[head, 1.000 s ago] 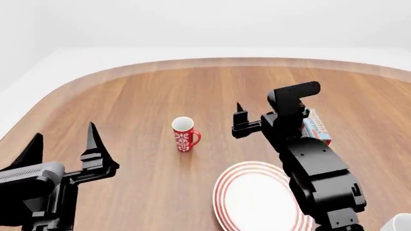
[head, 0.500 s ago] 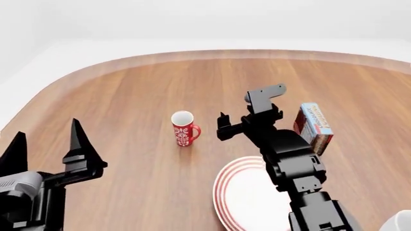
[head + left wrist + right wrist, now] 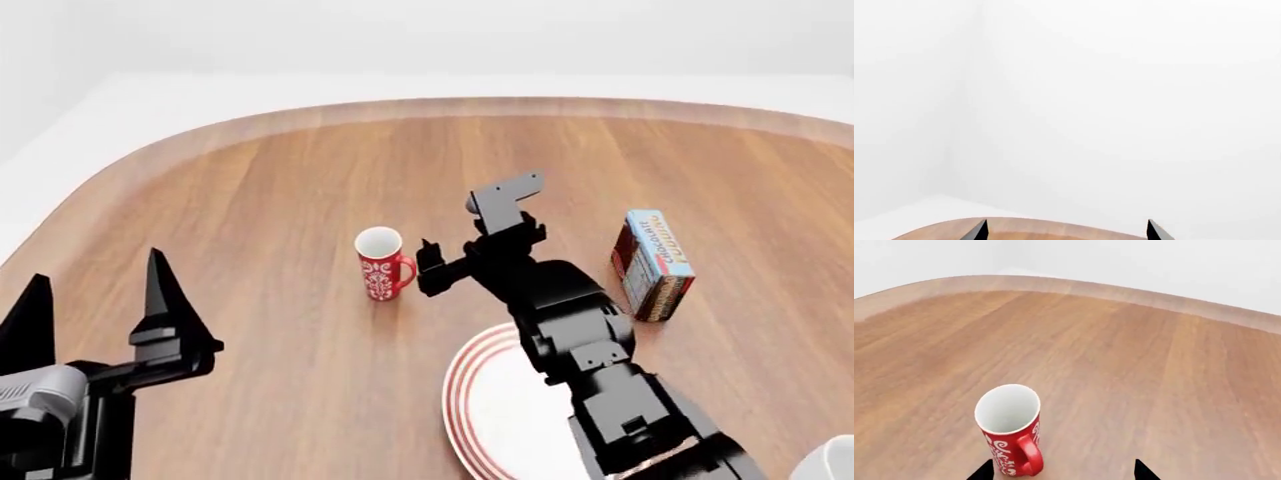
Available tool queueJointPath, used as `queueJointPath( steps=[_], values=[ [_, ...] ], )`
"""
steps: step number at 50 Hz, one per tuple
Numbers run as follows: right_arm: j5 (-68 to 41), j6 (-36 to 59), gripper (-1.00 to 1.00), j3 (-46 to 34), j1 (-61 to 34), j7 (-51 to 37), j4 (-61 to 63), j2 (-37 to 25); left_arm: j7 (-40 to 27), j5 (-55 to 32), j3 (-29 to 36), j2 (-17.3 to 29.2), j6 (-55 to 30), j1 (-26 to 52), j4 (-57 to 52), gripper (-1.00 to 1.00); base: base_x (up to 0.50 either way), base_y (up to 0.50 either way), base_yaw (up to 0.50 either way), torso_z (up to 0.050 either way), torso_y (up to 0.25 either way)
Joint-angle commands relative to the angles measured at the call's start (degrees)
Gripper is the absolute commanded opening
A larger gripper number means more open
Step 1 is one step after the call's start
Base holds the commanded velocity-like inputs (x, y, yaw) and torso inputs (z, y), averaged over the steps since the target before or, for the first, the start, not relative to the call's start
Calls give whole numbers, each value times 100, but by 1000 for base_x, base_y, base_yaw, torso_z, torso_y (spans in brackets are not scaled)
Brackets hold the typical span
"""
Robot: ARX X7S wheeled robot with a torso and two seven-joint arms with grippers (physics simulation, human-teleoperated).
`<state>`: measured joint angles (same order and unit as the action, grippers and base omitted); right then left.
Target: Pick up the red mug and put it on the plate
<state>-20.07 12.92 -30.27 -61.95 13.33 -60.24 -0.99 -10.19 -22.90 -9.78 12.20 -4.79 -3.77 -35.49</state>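
Observation:
The red mug point(image 3: 383, 262) with its white pattern stands upright on the wooden table, handle turned toward my right gripper point(image 3: 438, 264). That gripper is open and sits just right of the mug, apart from it. In the right wrist view the mug point(image 3: 1011, 432) stands just ahead of the open right gripper point(image 3: 1063, 472), closer to one fingertip point(image 3: 984, 471). The red-ringed plate point(image 3: 470, 405) lies near the front edge, partly hidden under my right arm. My left gripper point(image 3: 96, 275) is open and empty at the front left; in its wrist view the left gripper point(image 3: 1066, 230) points over the table's far edge at a white wall.
A small upright box point(image 3: 654, 262) stands right of my right arm. A white mug point(image 3: 830, 462) peeks in at the front right corner. The table's curved far edge point(image 3: 441, 105) runs across the back.
My right arm has swung left and lower, bringing its gripper from well right of the red mug to just beside it. The mug has not moved.

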Motion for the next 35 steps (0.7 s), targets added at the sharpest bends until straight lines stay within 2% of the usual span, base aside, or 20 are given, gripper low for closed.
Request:
queueJointPath(
  steps=[1,5,16,35],
  values=[
    [-1932,-795,100,-2007,-460,-134,-1094,97,41,-16,18,27,156,-88,10,100,0,0,0,0,-172],
    [-2713,-988,100,-2754,-540,-237,-1234,98,-8,-42,34,63,59,-137,-71,100,0,0,0,0,-211],
    [-3951,-1250,100,-4015,-653,-388,-1312,98,-132,-115,9,94,-28,-188,-187,100,0,0,0,0,0],
    [-4906,-1327,100,-5069,-827,-474,-1315,99,-133,-124,85,121,104,-194,-196,100,0,0,0,0,0]
  ],
)
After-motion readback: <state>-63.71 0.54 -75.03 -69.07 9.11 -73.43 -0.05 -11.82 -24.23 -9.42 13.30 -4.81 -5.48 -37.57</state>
